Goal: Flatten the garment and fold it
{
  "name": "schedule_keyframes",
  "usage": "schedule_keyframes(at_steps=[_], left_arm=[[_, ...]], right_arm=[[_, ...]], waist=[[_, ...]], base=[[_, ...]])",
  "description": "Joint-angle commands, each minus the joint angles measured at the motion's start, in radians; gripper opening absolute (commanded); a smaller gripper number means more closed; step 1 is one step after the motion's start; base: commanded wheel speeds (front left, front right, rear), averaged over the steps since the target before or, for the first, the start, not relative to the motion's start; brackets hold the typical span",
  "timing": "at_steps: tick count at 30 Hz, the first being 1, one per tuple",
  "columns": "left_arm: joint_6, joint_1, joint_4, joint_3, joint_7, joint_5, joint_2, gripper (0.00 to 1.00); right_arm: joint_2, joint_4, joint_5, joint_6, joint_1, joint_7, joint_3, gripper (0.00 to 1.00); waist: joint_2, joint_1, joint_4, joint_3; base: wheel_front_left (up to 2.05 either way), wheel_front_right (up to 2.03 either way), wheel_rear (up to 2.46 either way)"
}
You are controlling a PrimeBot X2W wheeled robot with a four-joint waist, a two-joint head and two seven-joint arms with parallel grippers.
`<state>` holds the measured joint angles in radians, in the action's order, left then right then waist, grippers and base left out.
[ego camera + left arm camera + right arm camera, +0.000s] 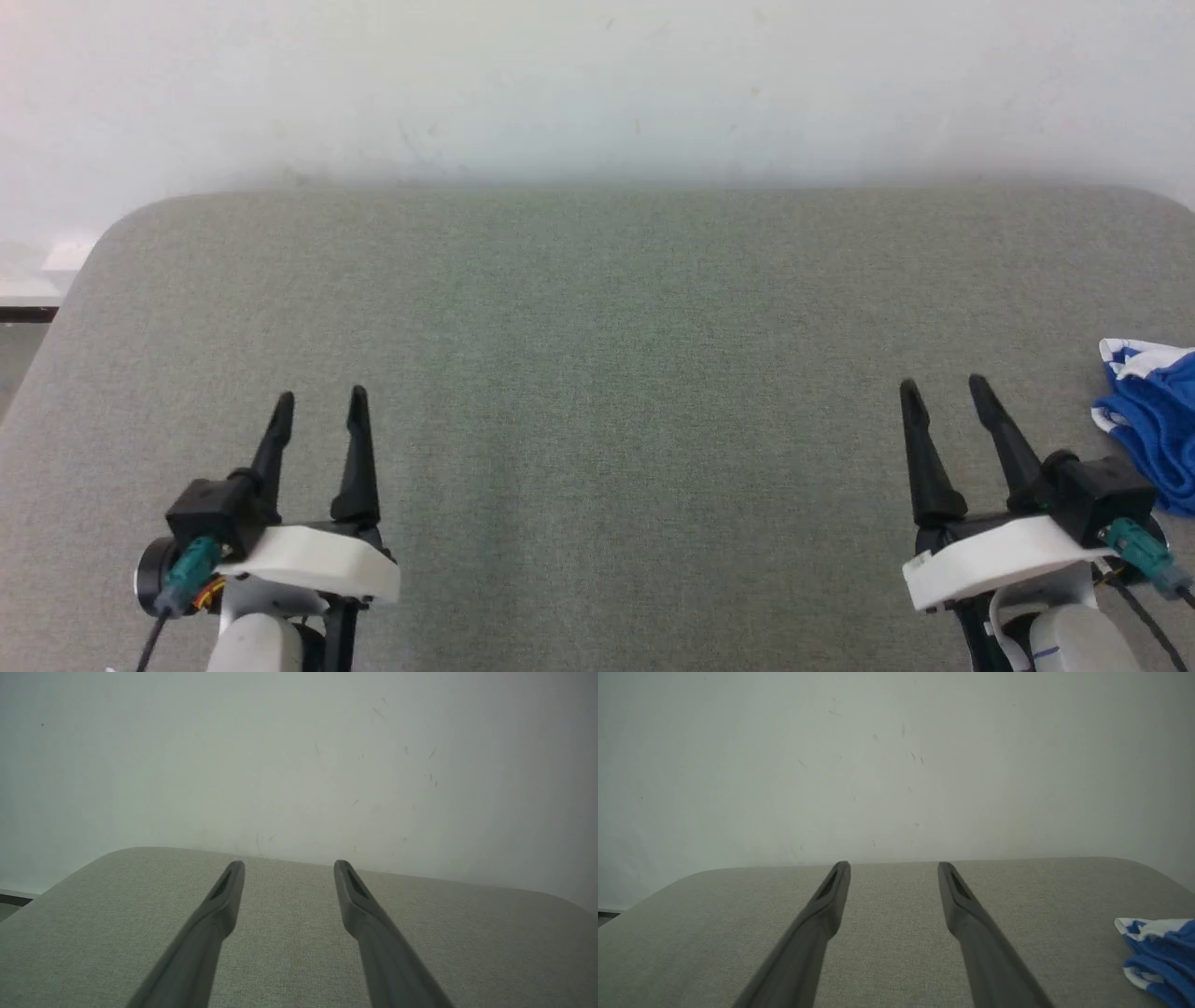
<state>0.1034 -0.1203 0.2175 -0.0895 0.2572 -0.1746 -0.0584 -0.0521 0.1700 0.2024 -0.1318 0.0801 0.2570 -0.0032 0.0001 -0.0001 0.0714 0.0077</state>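
Blue-and-white garment [1153, 425] lies crumpled at the right edge of the grey desk [597, 355], partly cut off by the head view. The left pincer [321, 394] hovers over the desk's near left and the right pincer [941, 381] over its near right, close to the cloth. Both have fingers spread apart and hold nothing.

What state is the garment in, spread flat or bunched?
Bunched: the garment lies crumpled in blue and white folds at the table's right edge, untouched, beside the open right gripper; part is out of frame.
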Motion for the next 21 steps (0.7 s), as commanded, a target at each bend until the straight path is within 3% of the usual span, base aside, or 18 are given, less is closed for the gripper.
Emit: schedule_keyframes(at_steps=[1, 9, 10, 21], left_arm=[[-0.001, 0.015, 0.015, 0.012, 0.005, 0.013, 0.003, 1.0], [-0.01, 0.038, 0.031, 0.035, 0.005, 0.033, 0.005, 1.0], [-0.012, 0.04, 0.034, 0.037, 0.005, 0.034, 0.006, 0.0], [-0.011, 0.028, 0.02, 0.033, -0.011, 0.029, 0.002, 0.0]], right_arm=[[0.002, 0.015, -0.003, 0.001, -0.016, 0.005, 0.002, 1.0], [0.002, 0.052, 0.018, 0.001, -0.047, 0.005, 0.005, 1.0], [0.002, 0.054, 0.02, 0.001, -0.047, 0.005, 0.005, 0.0], [-0.001, 0.045, 0.006, 0.0, -0.036, -0.01, 0.005, 0.0]], waist=[[-0.0001, 0.0001, 0.004, -0.006], [-0.0001, 0.0001, 0.007, -0.018], [-0.0001, 0.0001, 0.006, -0.019], [-0.0001, 0.0001, 0.004, -0.019]], base=[[0.0, 0.0, 0.0], [0.0, 0.0, 0.0], [0.0, 0.0, 0.0], [0.0, 0.0, 0.0]])
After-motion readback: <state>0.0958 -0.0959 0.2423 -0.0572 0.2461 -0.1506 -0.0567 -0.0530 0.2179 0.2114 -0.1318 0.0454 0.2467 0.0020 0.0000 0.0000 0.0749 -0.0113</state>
